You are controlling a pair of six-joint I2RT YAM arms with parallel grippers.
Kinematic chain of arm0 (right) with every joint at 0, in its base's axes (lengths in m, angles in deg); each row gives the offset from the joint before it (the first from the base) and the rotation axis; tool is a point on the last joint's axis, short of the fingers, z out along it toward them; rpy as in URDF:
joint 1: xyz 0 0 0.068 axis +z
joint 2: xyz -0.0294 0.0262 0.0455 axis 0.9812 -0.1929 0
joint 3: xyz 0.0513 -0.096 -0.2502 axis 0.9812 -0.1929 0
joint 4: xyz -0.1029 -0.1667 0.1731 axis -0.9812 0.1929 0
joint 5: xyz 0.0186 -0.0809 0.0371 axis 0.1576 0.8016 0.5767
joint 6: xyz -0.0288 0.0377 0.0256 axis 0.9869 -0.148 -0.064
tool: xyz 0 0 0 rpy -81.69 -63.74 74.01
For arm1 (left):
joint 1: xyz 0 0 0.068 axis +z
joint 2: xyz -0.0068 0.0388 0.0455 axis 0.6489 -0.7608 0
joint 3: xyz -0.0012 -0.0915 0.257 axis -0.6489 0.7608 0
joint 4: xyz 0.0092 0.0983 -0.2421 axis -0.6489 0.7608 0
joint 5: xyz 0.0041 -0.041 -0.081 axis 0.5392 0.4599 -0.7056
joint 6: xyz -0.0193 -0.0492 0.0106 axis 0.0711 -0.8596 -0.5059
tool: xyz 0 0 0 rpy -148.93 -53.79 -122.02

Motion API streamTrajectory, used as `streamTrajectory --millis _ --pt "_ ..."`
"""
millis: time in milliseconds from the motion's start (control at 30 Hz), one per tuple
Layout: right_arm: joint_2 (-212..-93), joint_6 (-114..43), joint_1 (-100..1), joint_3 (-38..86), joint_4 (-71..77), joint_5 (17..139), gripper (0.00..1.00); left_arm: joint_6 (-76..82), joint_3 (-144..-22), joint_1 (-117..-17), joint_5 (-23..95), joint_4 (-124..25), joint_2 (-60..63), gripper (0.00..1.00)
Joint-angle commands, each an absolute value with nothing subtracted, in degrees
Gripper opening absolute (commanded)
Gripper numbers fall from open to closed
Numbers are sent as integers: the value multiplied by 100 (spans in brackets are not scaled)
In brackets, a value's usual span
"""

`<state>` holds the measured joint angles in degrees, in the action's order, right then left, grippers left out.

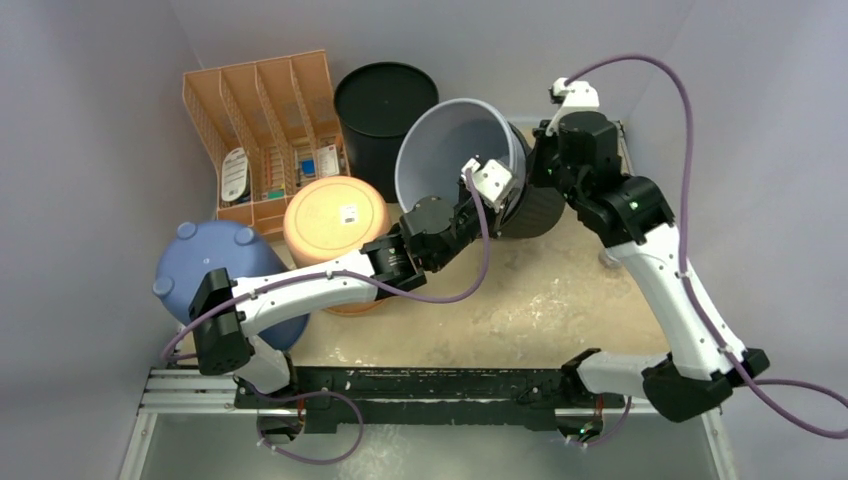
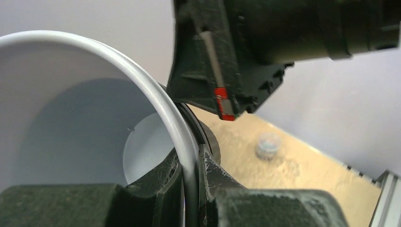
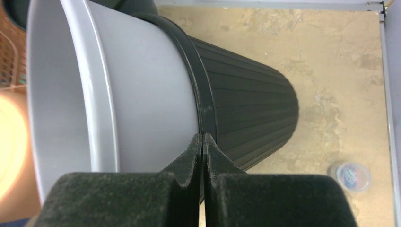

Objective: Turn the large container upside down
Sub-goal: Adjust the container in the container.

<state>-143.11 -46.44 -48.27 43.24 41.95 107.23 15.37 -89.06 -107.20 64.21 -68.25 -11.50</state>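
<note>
The large pale-grey plastic bucket (image 1: 450, 150) sits nested inside a black ribbed plastic bin (image 1: 540, 212). The pair is tipped onto its side over the far middle of the sandy tabletop (image 1: 560, 310) — mouth facing up and to the left, base toward the right. The left gripper (image 1: 492, 190) is clamped on the bucket's rim, one finger (image 2: 161, 177) inside the wall and the other outside. The right gripper (image 1: 535, 168) pinches the black bin's rim from the far side, its fingertips (image 3: 195, 146) pressed together over that edge. A small clear plastic cup (image 3: 352, 176) stands on the table near the bin's base. Behind — an orange slotted file organiser (image 1: 262, 105) and a second black round bin (image 1: 385, 100), upright
</note>
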Motion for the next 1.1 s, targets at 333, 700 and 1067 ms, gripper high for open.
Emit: streamTrajectory --millis 333,700,1067 --pt "-15329 -4718 -3845 7192 5124 10200 0 1880 -9343 -10714 5608 -9119 -613 0" --pt "-14356 -4889 -4627 4132 4531 10746 0 1992 -9334 -10630 5645 -8992 -456 0" --pt "-13806 -4715 -4622 5471 3612 9939 0 1888 -9164 -10547 5770 -8964 -511 0"
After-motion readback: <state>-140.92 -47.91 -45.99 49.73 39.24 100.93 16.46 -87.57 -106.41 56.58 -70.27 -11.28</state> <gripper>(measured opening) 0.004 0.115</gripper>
